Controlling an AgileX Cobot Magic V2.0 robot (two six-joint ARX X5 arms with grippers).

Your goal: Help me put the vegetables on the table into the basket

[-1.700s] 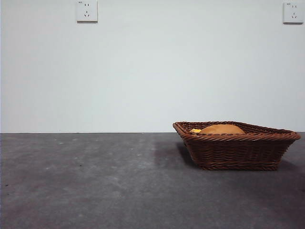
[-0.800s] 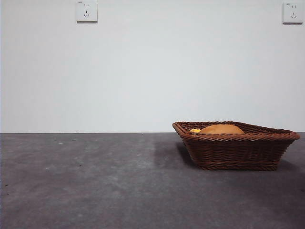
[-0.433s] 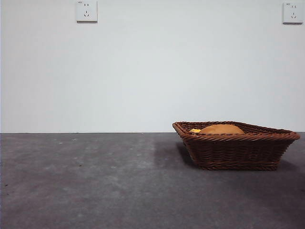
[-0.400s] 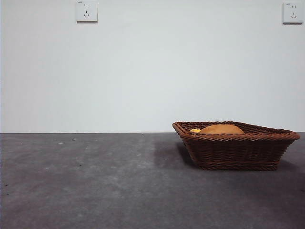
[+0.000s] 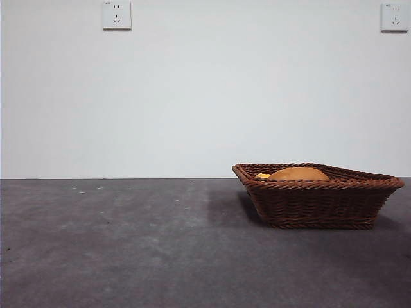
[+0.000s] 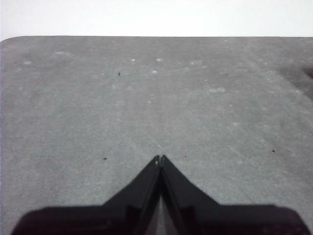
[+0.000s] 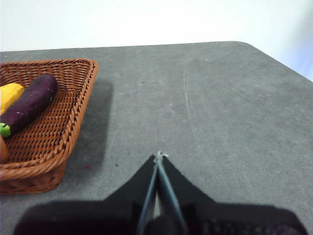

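Note:
The brown wicker basket [image 5: 318,196] stands on the dark grey table [image 5: 128,244] at the right. The tan potato [image 5: 298,174] and the yellow vegetable [image 5: 262,175] lie in it. In the right wrist view the basket [image 7: 73,117] holds the purple eggplant [image 7: 30,103] beside the yellow vegetable [image 7: 9,95], with a sliver of the potato [image 7: 3,149] at the picture's edge. My right gripper [image 7: 158,157] is shut and empty above bare table beside the basket. My left gripper [image 6: 159,159] is shut and empty over bare table. Neither arm shows in the front view.
Two wall sockets [image 5: 117,14] [image 5: 394,16] sit high on the white wall behind. The table's rounded far corner [image 7: 244,45] shows in the right wrist view, and another corner [image 6: 10,41] in the left wrist view.

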